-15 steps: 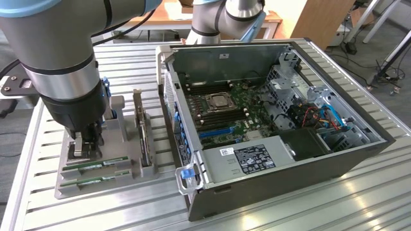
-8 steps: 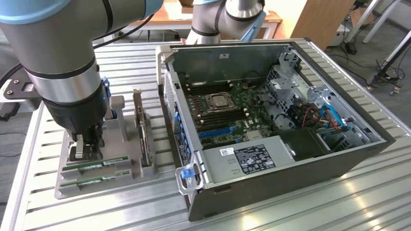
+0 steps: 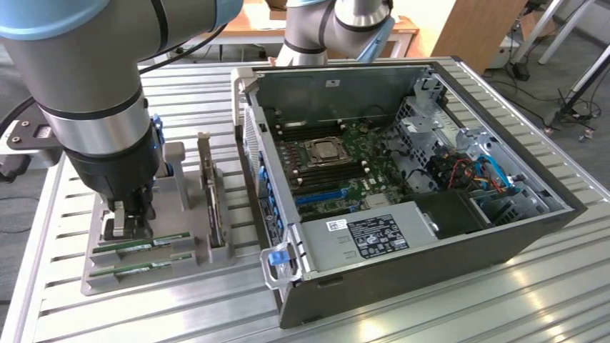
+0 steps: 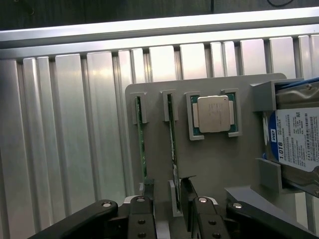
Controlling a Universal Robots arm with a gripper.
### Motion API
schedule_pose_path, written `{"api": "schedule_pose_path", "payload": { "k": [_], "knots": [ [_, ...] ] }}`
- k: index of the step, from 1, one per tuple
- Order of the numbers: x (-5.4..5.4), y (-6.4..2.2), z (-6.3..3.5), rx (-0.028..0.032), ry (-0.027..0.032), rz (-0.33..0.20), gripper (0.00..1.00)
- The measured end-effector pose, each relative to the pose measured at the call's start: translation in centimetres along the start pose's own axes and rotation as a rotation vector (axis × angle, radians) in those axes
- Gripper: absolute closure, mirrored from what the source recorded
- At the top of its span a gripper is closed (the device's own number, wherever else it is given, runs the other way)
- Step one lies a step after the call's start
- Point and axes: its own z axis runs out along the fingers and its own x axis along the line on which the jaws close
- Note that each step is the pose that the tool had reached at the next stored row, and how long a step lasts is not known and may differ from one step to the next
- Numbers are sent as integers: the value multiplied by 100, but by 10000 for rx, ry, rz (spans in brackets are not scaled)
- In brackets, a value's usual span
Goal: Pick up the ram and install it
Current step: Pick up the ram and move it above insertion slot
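My gripper (image 4: pixel 168 194) is closest to me, lowered over the grey tray (image 4: pixel 219 164). Its jaws are part open and hang above the ram (image 4: pixel 172 139) without pinching it. I see the ram standing on edge in its slot, with a second ram stick (image 4: pixel 141 139) just beside it and the processor chip (image 4: pixel 213 113) on its other side. A hard drive (image 4: pixel 294 144) sits past the chip. The tray rests near the desk's (image 3: pixel 458 307) edge at the exterior view's left, beside the open computer case (image 3: pixel 429 279).
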Motion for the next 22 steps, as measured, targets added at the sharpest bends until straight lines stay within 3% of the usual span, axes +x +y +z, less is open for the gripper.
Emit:
{"api": "schedule_pose_path", "payload": {
  "k": [12,22],
  "knots": [
    [68,-8,-1,1,0,-5,64],
    [72,-10,55,-2,2,-5,64]
  ]
}}
